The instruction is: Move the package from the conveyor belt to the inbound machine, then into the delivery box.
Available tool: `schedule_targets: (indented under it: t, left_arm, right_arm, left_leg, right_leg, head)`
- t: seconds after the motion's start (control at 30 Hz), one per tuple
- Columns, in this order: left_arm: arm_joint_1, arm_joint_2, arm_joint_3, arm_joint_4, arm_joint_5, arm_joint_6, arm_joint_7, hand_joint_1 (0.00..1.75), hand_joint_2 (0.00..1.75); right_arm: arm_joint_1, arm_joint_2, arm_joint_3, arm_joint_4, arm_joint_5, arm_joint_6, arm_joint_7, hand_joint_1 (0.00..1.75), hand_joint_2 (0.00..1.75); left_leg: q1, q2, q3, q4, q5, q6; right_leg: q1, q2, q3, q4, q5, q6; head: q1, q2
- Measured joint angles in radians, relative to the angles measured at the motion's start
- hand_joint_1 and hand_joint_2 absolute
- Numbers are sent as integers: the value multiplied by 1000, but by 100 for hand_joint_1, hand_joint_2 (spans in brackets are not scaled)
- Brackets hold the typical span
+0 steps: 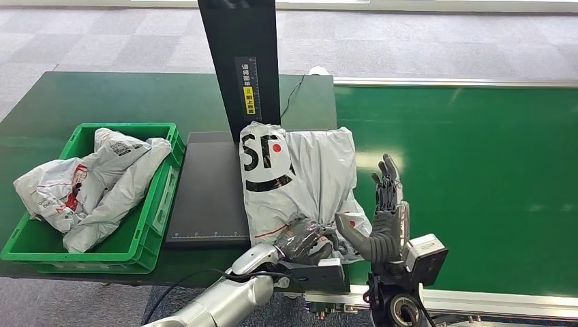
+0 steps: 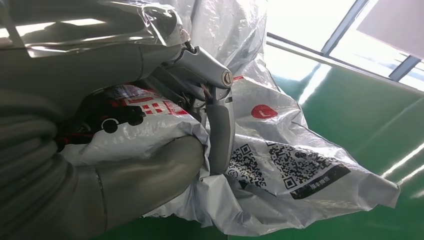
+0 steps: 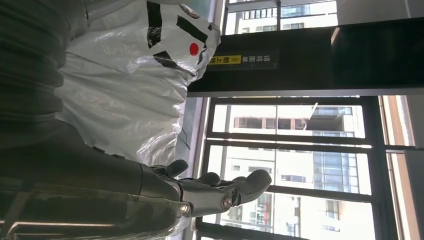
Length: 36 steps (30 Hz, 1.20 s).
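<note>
A grey plastic package [image 1: 300,174] with black letters and a red dot is held up above the right edge of the inbound machine's black platform [image 1: 208,191] and the edge of the green conveyor belt [image 1: 477,184]. My left hand [image 1: 305,242] grips the package's near edge. In the left wrist view the thumb [image 2: 150,185] and a finger [image 2: 220,130] pinch the crumpled package [image 2: 290,170]. My right hand [image 1: 385,211] stands open, fingers pointing up, just right of the package. In the right wrist view its fingers [image 3: 220,192] are spread beside the package [image 3: 125,85].
The machine's black column [image 1: 238,61] rises right behind the package. A green delivery box [image 1: 155,204] with several grey packages [image 1: 88,184] sits left of the platform. The dark green table [image 1: 102,95] extends behind it.
</note>
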Motion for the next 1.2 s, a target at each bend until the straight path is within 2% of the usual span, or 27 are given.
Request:
schedule_targets:
  t: [0.17,0.3,0.4,0.57,0.7,0.83,1.03,1.2]
  left_arm:
    - [2,1,9,-9,40,4,-26,175,175]
    - [27,14,75,-87,232,-38,-110,175,175]
    - [65,42,155,-226,410,-91,-153,175,175]
    - [172,117,292,-563,632,-138,-204,175,175]
    - [272,166,391,-834,715,-136,-241,175,175]
    - [337,192,473,-1044,753,-122,-269,175,175]
    - [388,208,577,-1246,851,-128,-291,175,175]
    - [414,209,682,-1345,1006,-229,-294,175,175]
  right_arm:
    - [7,1,-7,-12,1,1,0,0,175]
    - [21,3,-12,-20,4,-6,-2,0,175]
    - [39,2,-13,-23,1,-26,-10,0,175]
    - [65,-2,-8,-24,-16,-54,-24,0,175]
    - [70,-5,-3,-24,-26,-71,-26,0,175]
    - [69,-6,-3,-24,-33,-85,-17,0,175]
    - [67,-10,-3,-24,-34,-93,-12,0,175]
    - [67,-13,-2,-23,-34,-94,-9,0,175]
  left_leg:
    - [0,0,0,0,0,0]
    - [0,0,0,0,0,0]
    - [0,0,-1,0,0,0]
    - [0,1,-2,-1,0,0]
    - [0,1,-3,-1,0,0]
    - [0,1,-3,-1,0,0]
    - [0,0,-3,-1,0,0]
    - [0,0,-2,-1,0,0]
  right_leg:
    - [0,0,0,0,0,0]
    - [0,0,0,0,0,0]
    - [0,0,-1,0,0,0]
    - [1,1,-2,0,0,0]
    - [1,1,-3,0,-1,-1]
    - [0,0,-3,0,-1,-1]
    - [0,0,-2,0,-1,-1]
    - [1,0,-2,0,-1,-1]
  head:
    - [0,0]
    - [0,0]
    - [0,0]
    - [0,0]
    - [0,0]
    - [0,0]
    - [0,0]
    - [0,0]
